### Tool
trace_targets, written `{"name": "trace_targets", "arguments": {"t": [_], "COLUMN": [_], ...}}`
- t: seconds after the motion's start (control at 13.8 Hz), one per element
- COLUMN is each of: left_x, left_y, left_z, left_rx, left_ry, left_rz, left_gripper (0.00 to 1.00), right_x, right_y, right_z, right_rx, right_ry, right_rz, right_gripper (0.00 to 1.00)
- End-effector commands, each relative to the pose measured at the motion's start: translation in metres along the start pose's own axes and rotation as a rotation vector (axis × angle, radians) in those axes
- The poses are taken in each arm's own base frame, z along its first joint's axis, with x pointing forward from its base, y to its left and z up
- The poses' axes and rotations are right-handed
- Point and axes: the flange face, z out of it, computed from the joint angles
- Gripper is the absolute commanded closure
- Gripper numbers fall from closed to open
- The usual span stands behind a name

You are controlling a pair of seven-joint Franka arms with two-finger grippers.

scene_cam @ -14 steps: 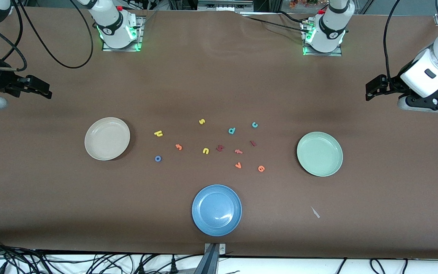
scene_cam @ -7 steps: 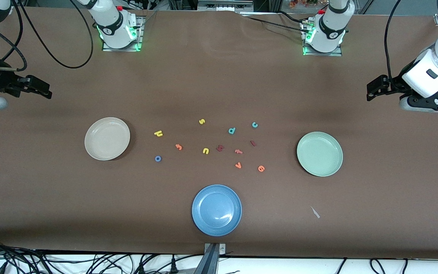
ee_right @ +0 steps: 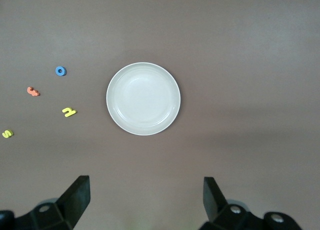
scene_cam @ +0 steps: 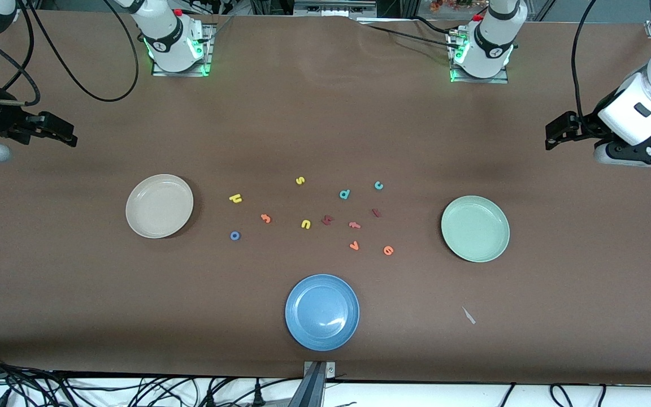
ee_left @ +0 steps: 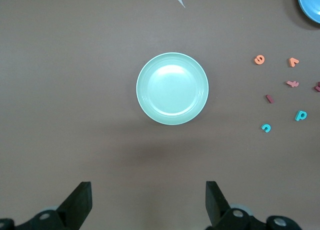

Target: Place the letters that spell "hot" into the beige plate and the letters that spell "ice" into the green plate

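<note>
Both pincers [ee_left: 147,205] [ee_right: 145,202] gape wide; tiny bright foam letters [scene_cam: 235,236] dot brown table [scene_cam: 77,271].

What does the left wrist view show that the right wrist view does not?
Only the left wrist view shows the green plate, the teal "c", the teal "d", the dark red "i", the orange "e" and an edge of the blue plate. Only the right wrist view shows the beige plate, the blue "o", the yellow "h" and another orange letter. Both show brown table, empty plates and their own open end effector.
</note>
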Motion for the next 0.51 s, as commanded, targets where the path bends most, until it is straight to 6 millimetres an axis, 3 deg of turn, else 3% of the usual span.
{"name": "trace_targets", "arguments": {"t": [0.0, 0.43], "left_x": [-0.0012, -0.0022], "left_y": [-0.0009, 0.0007], "left_z": [-0.0050, -0.0054], "left_rx": [0.011, 0.013], "left_ry": [0.002, -0.001], "left_rz": [0.021, 0.024], "left_gripper": [0.00, 0.00], "right_x": [-0.0013, -0.0013], "right_y": [0.0010, 0.0018], "right_z": [-0.0012, -0.0012], "right_rx": [-0.002, -0.002], "right_ry": [0.005, 0.005], "right_rz": [-0.012, -0.011], "right_gripper": [0.00, 0.00]}}
